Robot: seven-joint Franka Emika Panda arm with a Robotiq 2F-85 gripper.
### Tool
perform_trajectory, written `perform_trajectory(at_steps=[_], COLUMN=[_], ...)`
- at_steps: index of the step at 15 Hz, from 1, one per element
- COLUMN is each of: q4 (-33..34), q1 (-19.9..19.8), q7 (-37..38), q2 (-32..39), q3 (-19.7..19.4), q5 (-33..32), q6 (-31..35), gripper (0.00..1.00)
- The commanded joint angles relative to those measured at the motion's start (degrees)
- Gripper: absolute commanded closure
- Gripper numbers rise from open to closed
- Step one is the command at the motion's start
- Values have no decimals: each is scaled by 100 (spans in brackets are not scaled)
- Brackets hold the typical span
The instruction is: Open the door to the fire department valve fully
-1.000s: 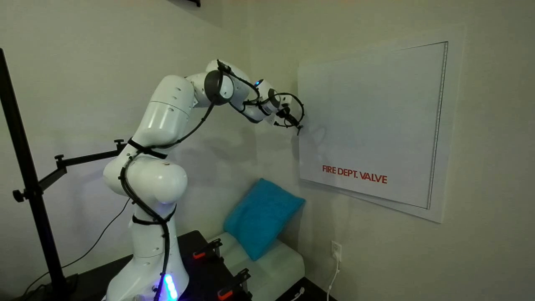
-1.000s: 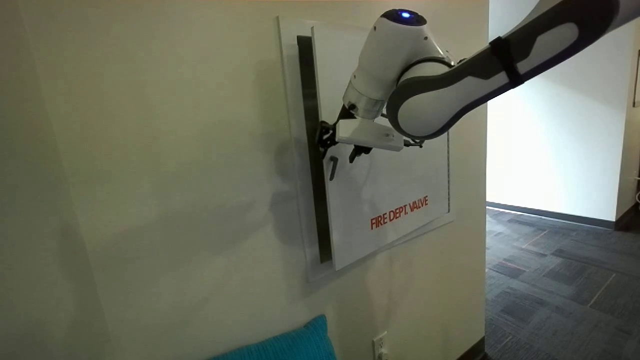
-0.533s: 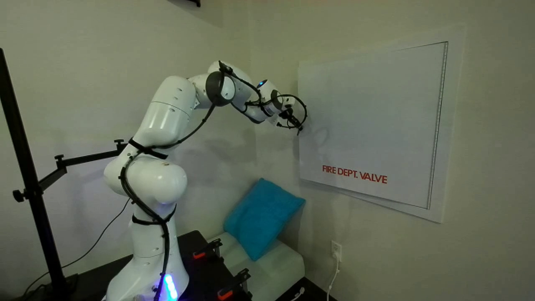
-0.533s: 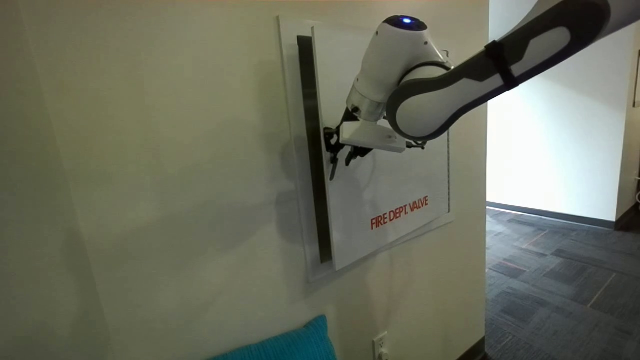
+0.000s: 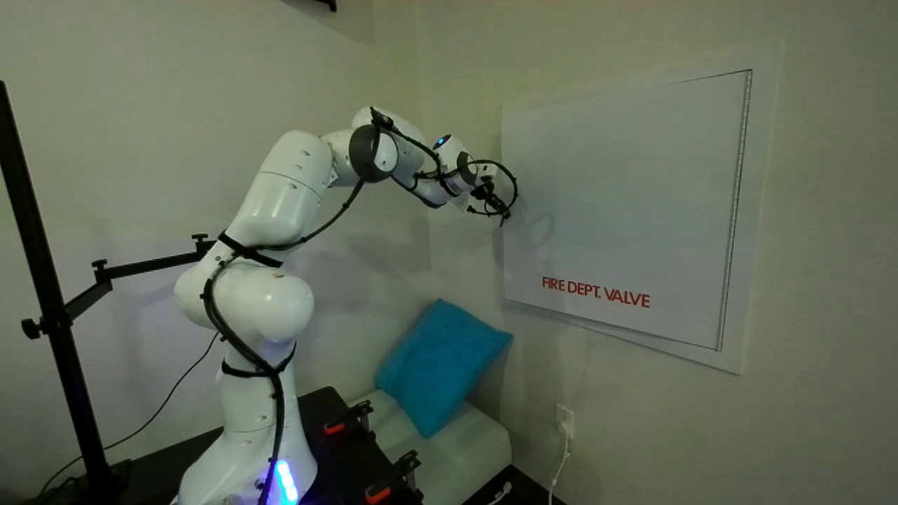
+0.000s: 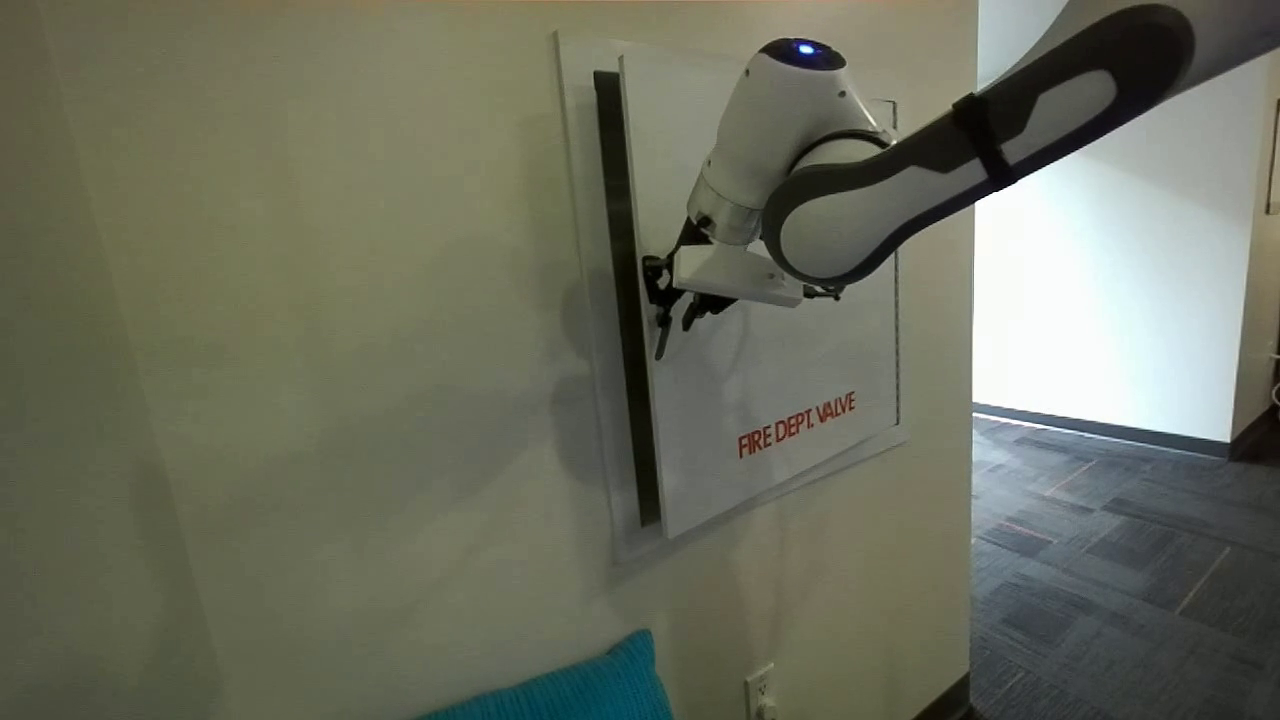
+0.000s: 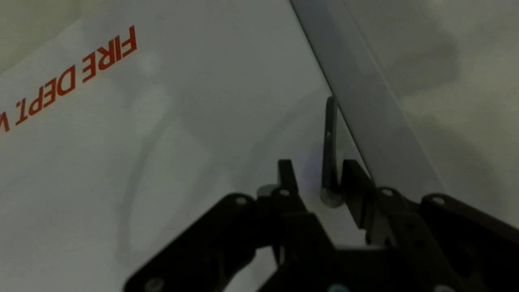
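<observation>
The door [image 5: 631, 196] is a white panel with red lettering, also in an exterior view [image 6: 700, 430] and the wrist view [image 7: 227, 81]. It stands slightly ajar, with a dark gap [image 6: 622, 220] along its handle-side edge. A small dark lever handle [image 6: 660, 347] sits near that edge. My gripper [image 7: 318, 166] is at the handle [image 7: 330, 138] in the wrist view. Its fingers stand apart around the handle's pivot end. The handle lies close to the right finger, with space to the left finger. The gripper also shows in both exterior views [image 5: 503, 216] [image 6: 674, 325].
The door frame [image 6: 610, 400] is set on a plain wall [image 6: 350, 300]. Below are a blue pillow [image 5: 442, 368] on a pale seat [image 5: 470, 442] and a wall outlet [image 5: 565, 419] with a cable. A black pole [image 5: 52, 294] stands behind the arm.
My gripper has moved slightly at the handle, and its fingers stand closer together than one second ago. The door's gap looks very slightly narrower.
</observation>
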Motion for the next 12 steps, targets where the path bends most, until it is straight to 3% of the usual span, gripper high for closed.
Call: perform_trajectory(at_steps=[1, 3, 6, 12], q4=[381, 456, 492, -261], q1=[-9, -2, 27, -71], q7=[-342, -448, -611, -596], q2=[225, 276, 298, -254], q3=[-11, -12, -53, 80], q5=[239, 304, 385, 256], q6=[26, 28, -4, 191], gripper=[97, 100, 97, 97])
